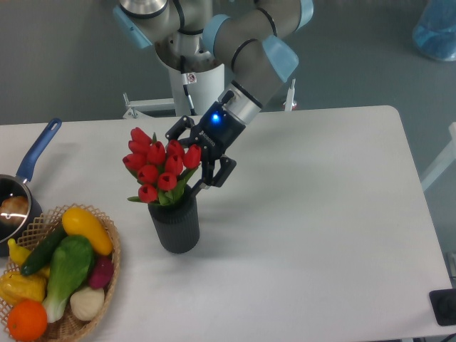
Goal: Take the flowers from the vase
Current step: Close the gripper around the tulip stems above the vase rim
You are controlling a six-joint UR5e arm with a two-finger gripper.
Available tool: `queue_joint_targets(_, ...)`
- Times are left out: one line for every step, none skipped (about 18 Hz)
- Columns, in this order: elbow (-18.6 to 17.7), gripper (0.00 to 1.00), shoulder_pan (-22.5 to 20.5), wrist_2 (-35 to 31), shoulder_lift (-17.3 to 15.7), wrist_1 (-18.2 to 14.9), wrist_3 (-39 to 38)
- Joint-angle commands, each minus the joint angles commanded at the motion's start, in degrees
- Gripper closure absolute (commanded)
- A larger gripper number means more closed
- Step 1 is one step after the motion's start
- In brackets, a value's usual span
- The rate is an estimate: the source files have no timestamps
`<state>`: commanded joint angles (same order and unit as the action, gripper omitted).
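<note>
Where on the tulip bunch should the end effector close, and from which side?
Grip the flowers low, on the bundled stems and leaves just above the mouth of the vase, not on the blooms, which spread wider than the vase. Come from the right of the picture, where the open end effector already sits beside the bunch, then lift straight up, since the stems stand upright.

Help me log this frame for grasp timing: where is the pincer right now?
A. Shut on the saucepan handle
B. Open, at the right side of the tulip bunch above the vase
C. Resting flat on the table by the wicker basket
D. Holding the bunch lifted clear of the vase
B: the pincer has its fingers spread at the right side of the flowers, whose stems sit in the vase.
</note>
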<state>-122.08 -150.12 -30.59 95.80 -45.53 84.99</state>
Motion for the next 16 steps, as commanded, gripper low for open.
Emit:
queue_joint_targets(0.00, 0.51, -0.09, 0.70, 0.00, 0.00, 0.00)
queue_joint_targets(0.09, 0.66, -0.17, 1.66, 0.00, -0.09, 0.00)
queue_joint_targets(0.09, 0.79, -0.26, 1.93, 0.00, 0.00, 0.00)
queue_joint_targets(0.09, 0.91, -0.35, 2.02, 0.00, -0.09, 0.00)
queue_joint_targets(0.09, 1.00, -0.53, 1.94, 0.00, -0.09, 0.00)
queue_joint_targets(0.18, 1.00, -0.70, 1.94, 0.00, 0.00, 0.09)
queue_joint_targets(0.35, 1.00, -0.79, 2.02, -0.08, 0.00, 0.00)
queue_joint_targets(0.70, 1.00, -0.79, 2.02, -0.26, -0.09, -0.09)
queue_joint_targets(0.88, 1.00, -0.79, 2.11, -0.43, -0.09, -0.17)
queue_joint_targets(0.97, 1.00, -0.79, 2.29, -0.78, -0.09, -0.44)
queue_joint_targets(0.97, 1.00, -0.97, 2.98, -1.05, -0.09, -0.61)
queue_joint_targets(1.14, 1.00, -1.05, 3.77, -1.40, -0.17, -0.70)
queue_joint_targets(1.32, 1.00, -1.14, 4.30, -1.93, -0.18, -0.88)
queue_joint_targets(1.41, 1.00, -1.23, 4.57, -2.28, -0.18, -1.57)
queue_joint_targets(1.76, 1.00, -1.49, 4.83, -2.46, -0.18, -2.45)
queue_joint_targets(2.28, 1.00, -1.58, 5.27, -2.89, -0.18, -3.42)
